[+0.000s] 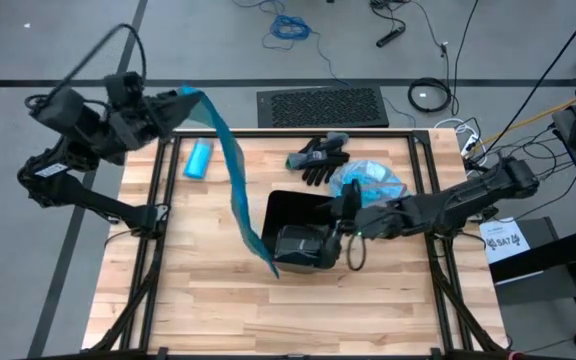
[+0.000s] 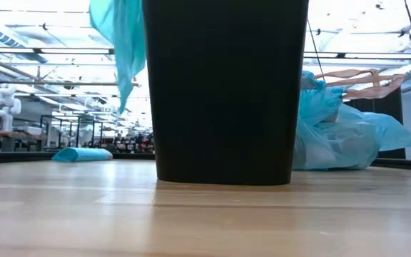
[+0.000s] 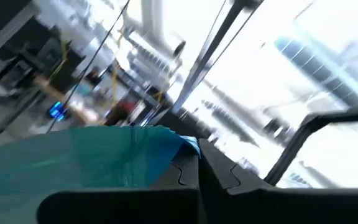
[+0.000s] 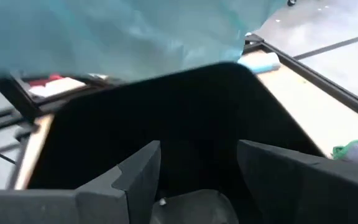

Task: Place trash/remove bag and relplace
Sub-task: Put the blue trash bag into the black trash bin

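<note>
Black bin fills the low view's centre, upright on the worktop. Right fingers stand wide over its opening. Left fingers clamp the teal bag, upper left. No loose trash is visible.

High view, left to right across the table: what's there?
Left gripper shut on a teal bag → blue roll → black bin → right gripper, open at the bin → black gloves → filled blue bag.
</note>
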You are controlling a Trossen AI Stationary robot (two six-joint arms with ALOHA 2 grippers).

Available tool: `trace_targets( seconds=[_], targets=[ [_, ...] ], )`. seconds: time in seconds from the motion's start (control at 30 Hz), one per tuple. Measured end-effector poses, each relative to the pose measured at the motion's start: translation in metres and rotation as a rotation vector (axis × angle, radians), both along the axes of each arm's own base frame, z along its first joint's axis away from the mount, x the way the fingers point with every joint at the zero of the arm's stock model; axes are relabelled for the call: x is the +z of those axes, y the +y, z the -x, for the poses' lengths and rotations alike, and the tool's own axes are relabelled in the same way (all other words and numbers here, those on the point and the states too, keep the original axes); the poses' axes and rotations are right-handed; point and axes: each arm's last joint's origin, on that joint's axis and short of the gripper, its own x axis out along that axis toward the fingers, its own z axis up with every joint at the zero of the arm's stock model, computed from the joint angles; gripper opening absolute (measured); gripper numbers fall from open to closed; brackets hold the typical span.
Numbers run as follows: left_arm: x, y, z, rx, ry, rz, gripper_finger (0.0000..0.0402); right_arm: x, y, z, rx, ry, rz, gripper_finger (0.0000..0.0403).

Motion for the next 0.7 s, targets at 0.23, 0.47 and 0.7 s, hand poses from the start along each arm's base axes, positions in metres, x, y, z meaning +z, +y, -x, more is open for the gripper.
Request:
trace_targets(
  seconds=[0.23,0.47,0.7],
  targets=[
    [0.017,0.002,0.002,0.047,-0.238,0.029,0.0,-0.019,0.01,-0.036,0.029,-0.091,0.07,0.0205],
    [0.018,0.002,-0.01,0.094,-0.278,0.017,0.0,-0.023,0.018,-0.072,0.01,-0.287,0.161,0.0205],
    [0.015,0.002,-0.022,0.04,-0.275,0.071,0.0,-0.004,0.02,-0.122,-0.18,-0.223,0.379,0.0205]
  ],
)
